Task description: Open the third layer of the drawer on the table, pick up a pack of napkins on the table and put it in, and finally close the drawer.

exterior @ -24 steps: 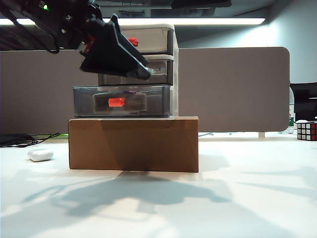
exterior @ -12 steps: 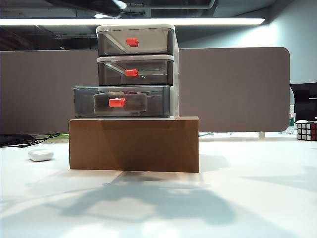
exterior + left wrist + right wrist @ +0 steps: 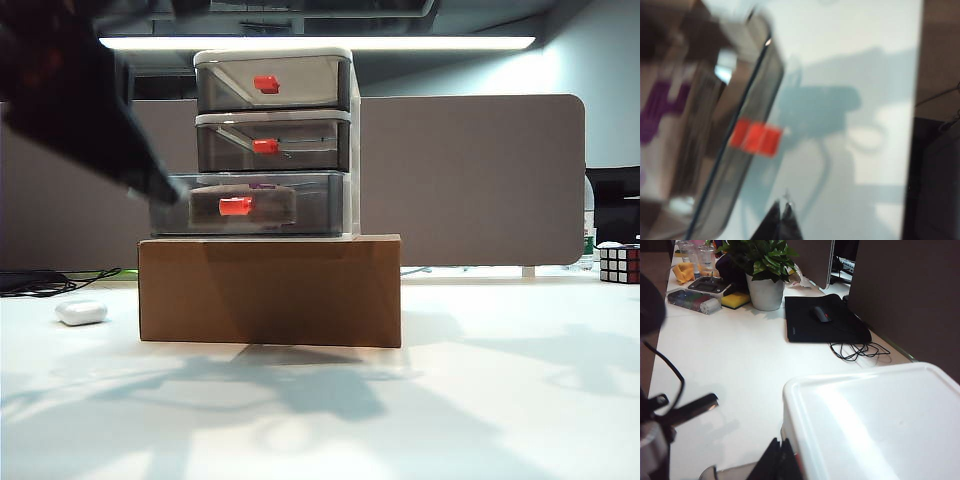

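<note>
Left pincer (image 3: 781, 220): fingertips pressed together, nothing between them; seen in the left wrist view over the table, near the front corner of the pulled-out drawer. In the exterior view only a dark blurred mass (image 3: 90, 110) at upper left, tip near the left end of the lowest drawer; outline not readable.
Right pincer (image 3: 782, 462): fingertips together, holding nothing; beside the white top of the drawer unit; out of the exterior view.
Drawer unit (image 3: 275, 140): three tiers, on a brown cardboard box (image 3: 270, 290).
Third layer (image 3: 250, 203): sticking out toward the camera past the two upper drawers; red handle (image 3: 236, 206) visible.
Pack of napkins (image 3: 662, 120): purple print on pale wrapper, inside the open lowest drawer; blurred, partly cut off at the frame edge.
Hard to make out: left wrist view smeared; contact between left pincer and drawer cannot be told.
Table (image 3: 480, 400): bare white surface in front of and right of the box, only shadows there.
Edges: small white case (image 3: 82, 313) left of the box; puzzle cube (image 3: 619, 263) at the far right, cut off.
</note>
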### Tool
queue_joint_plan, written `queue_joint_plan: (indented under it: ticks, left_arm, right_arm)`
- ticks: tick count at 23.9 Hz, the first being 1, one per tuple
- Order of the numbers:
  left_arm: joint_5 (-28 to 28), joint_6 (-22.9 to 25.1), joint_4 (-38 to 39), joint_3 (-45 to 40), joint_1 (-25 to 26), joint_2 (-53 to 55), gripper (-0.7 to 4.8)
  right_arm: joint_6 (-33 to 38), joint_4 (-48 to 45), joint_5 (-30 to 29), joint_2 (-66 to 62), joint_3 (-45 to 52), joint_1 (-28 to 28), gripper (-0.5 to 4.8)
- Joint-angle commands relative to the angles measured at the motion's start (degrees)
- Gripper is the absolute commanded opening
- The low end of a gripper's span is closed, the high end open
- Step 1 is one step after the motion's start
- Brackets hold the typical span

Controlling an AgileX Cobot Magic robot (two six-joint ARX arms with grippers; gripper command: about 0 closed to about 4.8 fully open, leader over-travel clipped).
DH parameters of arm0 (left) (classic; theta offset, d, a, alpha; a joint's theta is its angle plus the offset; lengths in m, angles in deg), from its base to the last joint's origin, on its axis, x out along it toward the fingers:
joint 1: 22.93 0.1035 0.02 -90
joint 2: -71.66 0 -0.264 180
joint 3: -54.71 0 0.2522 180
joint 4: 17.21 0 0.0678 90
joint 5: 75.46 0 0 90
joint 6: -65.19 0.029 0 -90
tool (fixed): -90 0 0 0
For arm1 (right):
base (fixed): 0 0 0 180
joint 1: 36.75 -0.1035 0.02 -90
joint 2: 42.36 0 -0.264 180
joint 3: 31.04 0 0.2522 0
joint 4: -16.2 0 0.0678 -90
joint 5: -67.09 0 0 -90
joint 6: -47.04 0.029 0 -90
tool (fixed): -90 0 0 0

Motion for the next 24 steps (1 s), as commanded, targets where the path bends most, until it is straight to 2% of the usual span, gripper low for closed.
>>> queue_joint_plan:
  ticks: [1, 14, 17, 24]
  left_arm:
    - [0.2, 0.3, -3.3, 0.0, 1.7, 2.4, -0.06]
    - [1.3, 1.0, -14.1, 0.0, 2.1, 6.8, -0.06]
    - [3.6, 1.0, -17.0, 0.0, 2.1, 6.9, -0.06]
    - [4.8, 1.0, -22.5, 0.0, 2.1, 9.1, -0.06]
  right_arm:
    - [0.4, -0.2, -0.1, -0.7, -0.9, -0.1, -0.08]
    - [-1.2, 1.6, 0.6, -1.0, -0.9, 0.1, -0.08]
    - [-1.8, 2.3, 0.9, -1.0, -0.9, 0.1, -0.08]
    - [-2.6, 2.8, 1.0, -1.0, -0.9, 0.2, -0.08]
